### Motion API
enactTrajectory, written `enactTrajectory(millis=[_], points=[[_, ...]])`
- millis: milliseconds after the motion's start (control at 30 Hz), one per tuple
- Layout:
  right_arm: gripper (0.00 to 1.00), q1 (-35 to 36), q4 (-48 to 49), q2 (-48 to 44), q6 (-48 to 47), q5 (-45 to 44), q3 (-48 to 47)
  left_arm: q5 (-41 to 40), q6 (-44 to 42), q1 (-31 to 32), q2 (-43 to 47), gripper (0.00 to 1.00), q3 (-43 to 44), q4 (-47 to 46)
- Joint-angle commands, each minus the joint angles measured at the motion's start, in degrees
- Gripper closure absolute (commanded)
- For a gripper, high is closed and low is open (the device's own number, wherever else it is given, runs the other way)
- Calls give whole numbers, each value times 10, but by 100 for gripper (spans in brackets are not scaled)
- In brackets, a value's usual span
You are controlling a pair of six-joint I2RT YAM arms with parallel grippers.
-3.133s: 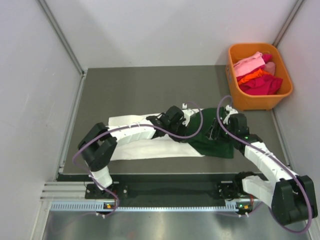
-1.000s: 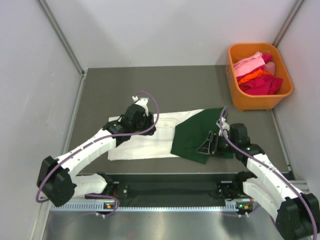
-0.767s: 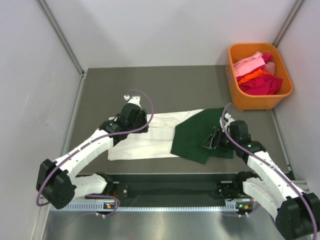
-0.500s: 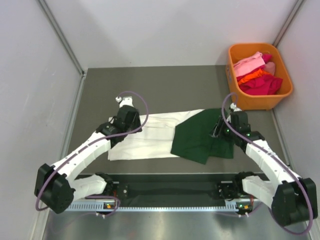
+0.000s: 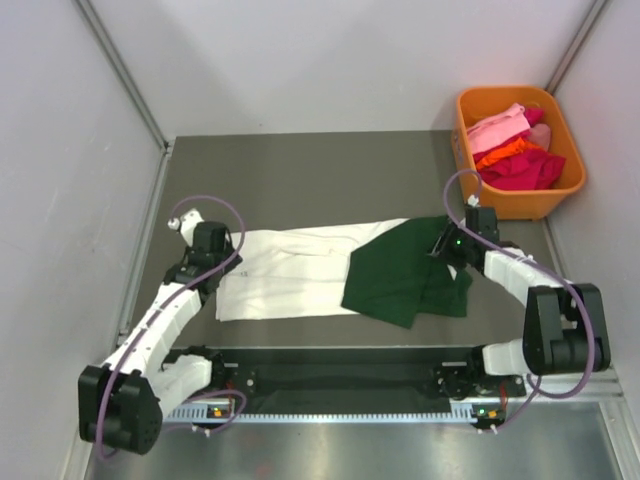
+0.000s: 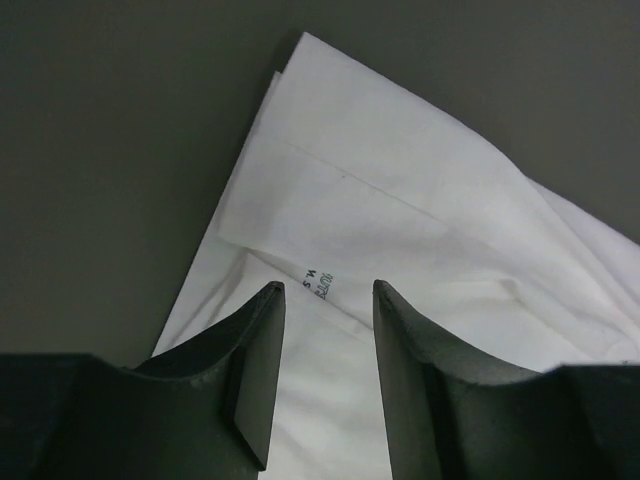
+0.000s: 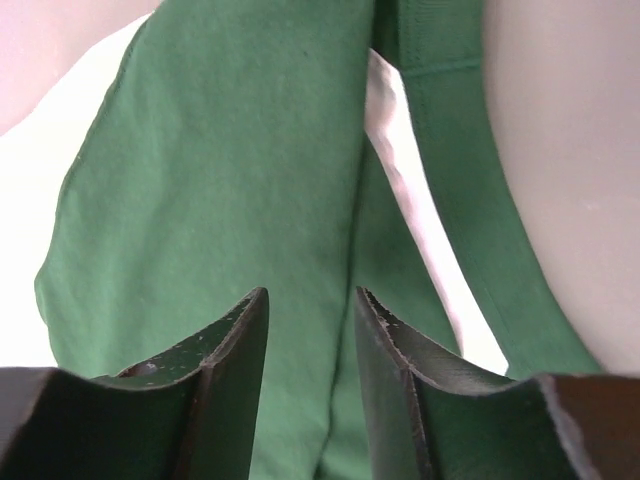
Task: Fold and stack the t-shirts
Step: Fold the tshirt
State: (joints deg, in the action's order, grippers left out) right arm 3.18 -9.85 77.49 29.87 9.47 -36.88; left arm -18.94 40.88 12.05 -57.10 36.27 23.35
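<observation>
1. Shirts: cream-white t-shirt (image 5: pixel 290 275) lies flat on the dark table (image 5: pixel 300 170), folded long; dark green t-shirt (image 5: pixel 395 280) overlaps its right end.
2. Over the cream shirt's left edge, left gripper (image 6: pixel 325 292); jaws partly apart, holding nothing (a small printed label shows betw. them).
3. Over the green cloth, right gripper (image 7: pixel 310 298); jaws partly apart, empty.
4. Far right: orange bin (image 5: pixel 520 203) w/ pink and red cloth (image 5: pixel 515 155).

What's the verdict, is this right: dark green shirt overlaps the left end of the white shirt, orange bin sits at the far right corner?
Not quite. The dark green shirt overlaps the right end of the white shirt, not the left; the top external view shows it. The orange bin does sit at the far right corner.
</observation>
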Motion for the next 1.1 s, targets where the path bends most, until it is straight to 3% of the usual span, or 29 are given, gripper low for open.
enactTrajectory(millis=[0, 400, 600, 633, 667, 1067], points=[[60, -7, 61, 27, 7, 18, -31, -7, 31, -38, 31, 55, -3, -15], [62, -8, 94, 79, 9, -11, -34, -26, 38, -55, 62, 55, 10, 15], [88, -8, 94, 81, 6, -3, -35, -22, 37, -55, 52, 55, 7, 10], [99, -8, 94, 77, 6, -8, -34, -21, 36, -55, 52, 55, 7, 9], [100, -9, 91, 71, 5, -12, -31, -19, 35, -55, 51, 56, 6, 8], [100, -52, 74, -24, 5, -31, 19, -31, 31, -55, 35, 56, -16, -9]])
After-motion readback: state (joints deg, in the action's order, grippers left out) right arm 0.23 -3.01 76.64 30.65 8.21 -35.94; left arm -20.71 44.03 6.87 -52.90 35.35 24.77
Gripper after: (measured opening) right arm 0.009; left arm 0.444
